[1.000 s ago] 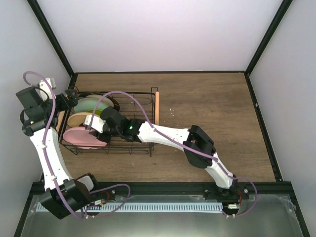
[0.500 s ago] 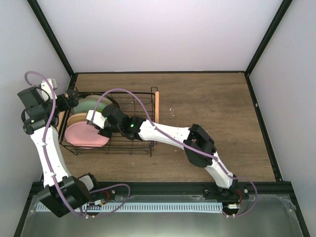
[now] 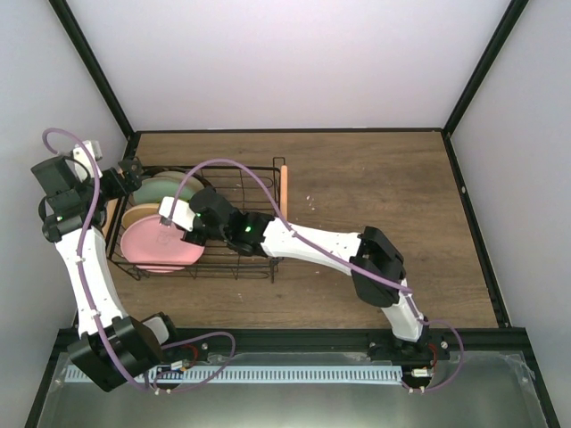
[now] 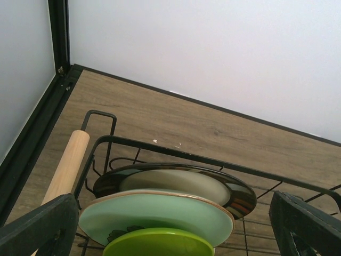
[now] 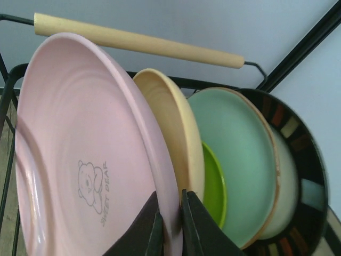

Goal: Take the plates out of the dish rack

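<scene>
1. The dish rack (image 3: 241,168) sits toward 9 o'clock on the table (image 3: 384,196).
2. The plates stand on edge in its 9 o'clock end. In the right wrist view, running toward 3 o'clock, they are the pink plate (image 5: 80,160), yellow plate (image 5: 176,133), lime green plate (image 5: 214,184), mint plate (image 5: 240,154) and dark-rimmed plate (image 5: 303,176).
3. The right gripper (image 5: 169,218) is clamped on the pink plate's rim.
4. The left gripper (image 4: 173,224) hangs above the rack's 10 o'clock corner, jaws wide apart, holding nothing.

Bright, even, diffuse light; faint shadows. Sheen on dark-rimmed plate (image 4: 240,194), left wrist view, 5 o'clock. My right fingers (image 5: 139,234) blur at 6 o'clock.
</scene>
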Controlling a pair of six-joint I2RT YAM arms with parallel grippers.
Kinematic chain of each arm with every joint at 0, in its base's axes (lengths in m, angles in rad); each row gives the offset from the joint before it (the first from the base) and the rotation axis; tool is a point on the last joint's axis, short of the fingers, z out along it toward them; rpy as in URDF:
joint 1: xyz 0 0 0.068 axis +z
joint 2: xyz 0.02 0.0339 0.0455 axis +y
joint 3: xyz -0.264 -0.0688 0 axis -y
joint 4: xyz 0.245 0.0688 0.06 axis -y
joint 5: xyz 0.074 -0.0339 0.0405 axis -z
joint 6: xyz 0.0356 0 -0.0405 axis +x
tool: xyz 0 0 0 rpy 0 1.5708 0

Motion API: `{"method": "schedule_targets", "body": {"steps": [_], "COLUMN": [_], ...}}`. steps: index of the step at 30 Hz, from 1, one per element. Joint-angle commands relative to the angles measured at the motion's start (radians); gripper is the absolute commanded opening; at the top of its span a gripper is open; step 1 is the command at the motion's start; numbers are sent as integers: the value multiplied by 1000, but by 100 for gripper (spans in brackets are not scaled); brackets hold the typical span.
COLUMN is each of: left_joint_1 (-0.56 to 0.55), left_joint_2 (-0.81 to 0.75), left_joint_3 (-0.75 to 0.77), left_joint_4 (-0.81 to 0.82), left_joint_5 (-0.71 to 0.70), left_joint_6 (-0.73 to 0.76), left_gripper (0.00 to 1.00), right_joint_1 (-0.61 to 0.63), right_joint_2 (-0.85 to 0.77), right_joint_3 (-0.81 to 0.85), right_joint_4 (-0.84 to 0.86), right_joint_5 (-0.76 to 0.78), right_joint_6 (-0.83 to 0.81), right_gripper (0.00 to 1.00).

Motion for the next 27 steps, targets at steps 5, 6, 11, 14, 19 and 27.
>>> {"method": "schedule_targets", "body": {"steps": [5, 6, 11, 14, 19, 27], "left_joint_1": [6, 5, 4, 3, 3, 4], "left_joint_2": [7, 8, 12, 14, 15, 14], "left_joint_3": [-9, -9, 7, 17, 31, 85], "left_joint_4": [57, 60, 75, 83, 89, 108], "left_joint_5": [34, 36, 54, 66, 74, 105], "left_joint_6": [-32, -35, -52, -59, -66, -123], "left_gripper": [100, 100, 100, 100, 100, 100], "right_joint_1": [19, 19, 20, 20, 19, 15], "right_joint_2": [-125, -130, -160, -183, -213, -272], "right_joint_3": [-28, -30, -30, -40, -58, -5], "right_joint_4": [47, 46, 42, 43, 39, 18], "right_joint_5": [66, 78, 150, 170, 215, 287], "right_joint_6": [-48, -52, -84, -96, -106, -107], "right_gripper": [1, 1, 1, 1, 1, 1]}}
